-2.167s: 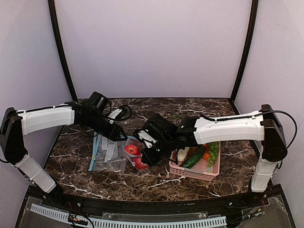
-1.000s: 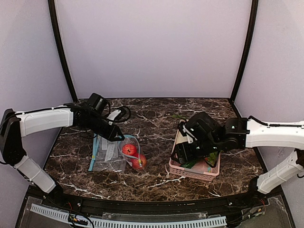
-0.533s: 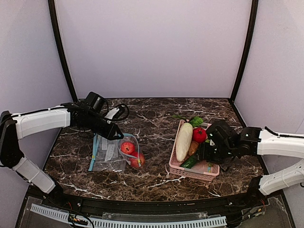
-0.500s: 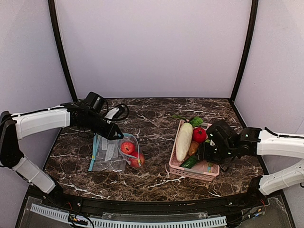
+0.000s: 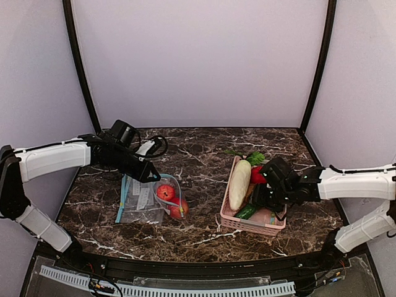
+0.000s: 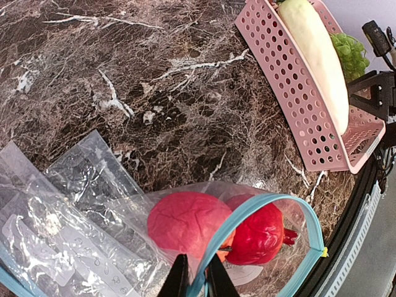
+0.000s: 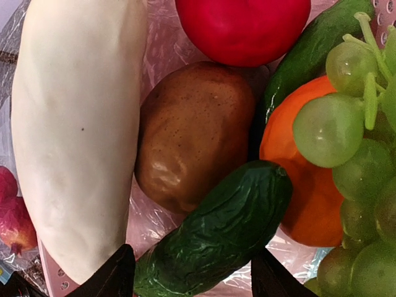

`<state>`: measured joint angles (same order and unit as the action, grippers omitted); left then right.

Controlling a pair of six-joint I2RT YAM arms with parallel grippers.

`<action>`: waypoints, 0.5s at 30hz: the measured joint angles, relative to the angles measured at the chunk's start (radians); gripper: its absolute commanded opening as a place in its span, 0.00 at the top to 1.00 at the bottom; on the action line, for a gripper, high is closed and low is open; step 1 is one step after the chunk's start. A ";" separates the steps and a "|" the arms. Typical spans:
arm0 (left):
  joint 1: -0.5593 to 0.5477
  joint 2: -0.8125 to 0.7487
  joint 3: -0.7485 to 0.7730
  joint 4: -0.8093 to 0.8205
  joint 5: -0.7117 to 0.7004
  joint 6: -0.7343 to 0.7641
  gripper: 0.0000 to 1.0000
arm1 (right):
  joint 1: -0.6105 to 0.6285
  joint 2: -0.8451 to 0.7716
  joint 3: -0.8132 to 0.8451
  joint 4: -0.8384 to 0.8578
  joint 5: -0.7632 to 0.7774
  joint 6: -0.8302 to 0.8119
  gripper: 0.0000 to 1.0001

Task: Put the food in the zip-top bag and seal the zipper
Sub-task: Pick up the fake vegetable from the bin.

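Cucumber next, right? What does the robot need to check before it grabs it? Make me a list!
1. Right gripper open, one finger on each side of the cucumber: ok.
2. Cucumber not trapped under other food in the basket: ok, it lies on top.
3. Left gripper pinching the zipper, zip-top bag mouth open: ok.
4. Both red fruits inside the bag: ok.
5. Room left in the bag for the cucumber: cannot tell.

2 red-pink fruits (image 6: 185, 223); teal zipper (image 6: 275, 198); dark green cucumber (image 7: 216, 232); pink basket (image 6: 291, 93); brown marbled table (image 6: 154, 93).
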<state>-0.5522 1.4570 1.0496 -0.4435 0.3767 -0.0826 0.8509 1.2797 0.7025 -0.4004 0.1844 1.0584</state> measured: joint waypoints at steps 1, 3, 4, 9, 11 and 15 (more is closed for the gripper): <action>0.000 0.000 0.000 0.000 0.000 0.000 0.90 | 0.000 0.008 0.000 0.009 0.001 0.002 0.39; 0.000 0.000 0.000 0.000 0.001 0.000 0.90 | -0.002 0.030 0.000 0.023 0.005 0.003 0.41; 0.000 0.000 0.000 0.000 0.001 0.000 0.90 | -0.002 0.042 0.000 0.029 0.007 0.003 0.42; 0.000 0.000 0.000 0.000 0.001 0.000 0.90 | -0.002 0.111 0.001 0.072 0.010 0.021 0.52; 0.000 0.000 0.000 0.000 0.001 0.000 0.90 | -0.003 0.119 0.002 0.091 0.014 0.024 0.57; 0.000 0.000 0.000 0.000 0.000 0.000 0.90 | -0.003 0.115 0.003 0.113 0.019 0.026 0.66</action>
<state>-0.5522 1.4570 1.0496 -0.4435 0.3771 -0.0822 0.8478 1.3949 0.7052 -0.2878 0.2035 1.0843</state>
